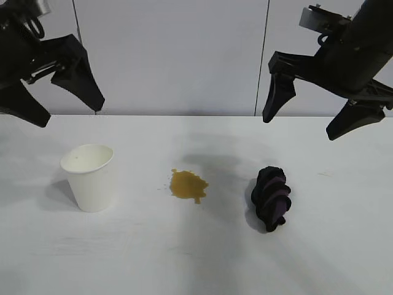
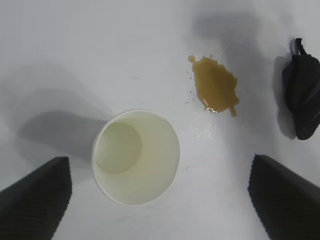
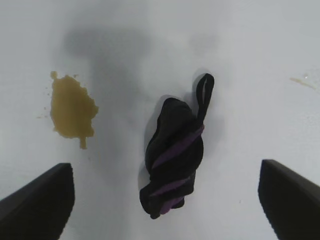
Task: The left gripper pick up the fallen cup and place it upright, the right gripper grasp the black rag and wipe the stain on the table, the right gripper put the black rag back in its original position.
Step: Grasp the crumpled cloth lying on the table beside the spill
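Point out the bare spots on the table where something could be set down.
The table is bare along its near edge, and in strips between the cup and the stain, and between the stain and the black rag. Both grippers hang above; nowhere is crowded.

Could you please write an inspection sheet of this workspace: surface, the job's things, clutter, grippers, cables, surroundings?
Surface: white table, matte, with a yellowish-brown stain near the middle, not wiped.
Job's things: white paper cup stands upright, empty, apart from the stain; black rag with purple stripes lies bunched on the stain's other side, not touching it.
Clutter: one faint small mark on the table beyond the rag, seen in the right wrist view; otherwise nothing seen.
Grippers: left gripper is raised above and behind the cup, jaws open, empty; right gripper hangs above the rag, jaws open, empty.
Cables: nothing seen.
Surroundings: plain pale wall panels behind the table.
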`<move>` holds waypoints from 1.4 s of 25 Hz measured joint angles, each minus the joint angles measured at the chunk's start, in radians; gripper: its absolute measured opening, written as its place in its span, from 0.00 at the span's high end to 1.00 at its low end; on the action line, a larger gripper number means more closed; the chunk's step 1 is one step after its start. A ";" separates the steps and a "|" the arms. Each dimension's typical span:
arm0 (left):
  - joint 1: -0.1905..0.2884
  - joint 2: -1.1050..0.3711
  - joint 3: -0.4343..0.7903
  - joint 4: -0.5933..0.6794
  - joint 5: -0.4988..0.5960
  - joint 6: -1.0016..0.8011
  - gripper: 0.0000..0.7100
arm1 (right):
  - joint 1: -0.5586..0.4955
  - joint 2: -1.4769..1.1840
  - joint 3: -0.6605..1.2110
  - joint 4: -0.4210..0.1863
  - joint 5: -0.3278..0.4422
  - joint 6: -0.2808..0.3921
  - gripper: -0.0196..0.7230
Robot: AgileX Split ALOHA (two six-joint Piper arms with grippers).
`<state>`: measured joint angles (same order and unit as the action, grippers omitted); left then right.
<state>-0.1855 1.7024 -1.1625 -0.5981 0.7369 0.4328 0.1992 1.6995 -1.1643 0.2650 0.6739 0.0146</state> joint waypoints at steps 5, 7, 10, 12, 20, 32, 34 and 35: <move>0.000 0.000 -0.003 0.001 0.001 -0.002 0.02 | 0.000 0.000 0.000 0.000 -0.021 -0.001 0.04; 0.000 0.000 -0.003 0.001 0.001 -0.003 0.02 | 0.000 0.000 0.000 0.010 -0.028 -0.001 0.04; 0.000 0.000 -0.003 -0.024 0.001 -0.004 0.02 | 0.000 0.000 0.000 0.036 -0.023 -0.001 0.04; 0.000 0.000 -0.003 -0.042 0.001 -0.004 0.02 | 0.000 0.001 0.000 0.050 -0.015 -0.001 0.04; 0.000 0.000 -0.003 -0.050 -0.004 -0.004 0.02 | 0.000 0.062 0.000 0.065 -0.018 -0.001 0.04; 0.000 0.000 -0.003 -0.050 -0.012 -0.004 0.02 | 0.058 0.235 0.000 0.066 -0.122 0.003 0.12; 0.000 0.000 -0.003 -0.050 -0.012 -0.004 0.02 | 0.073 0.254 0.000 0.063 -0.132 0.017 0.16; 0.000 0.000 -0.003 -0.050 -0.012 -0.004 0.02 | 0.076 0.263 0.000 0.054 -0.133 0.035 0.20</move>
<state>-0.1855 1.7024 -1.1653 -0.6482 0.7252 0.4285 0.2755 1.9626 -1.1643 0.3186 0.5412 0.0492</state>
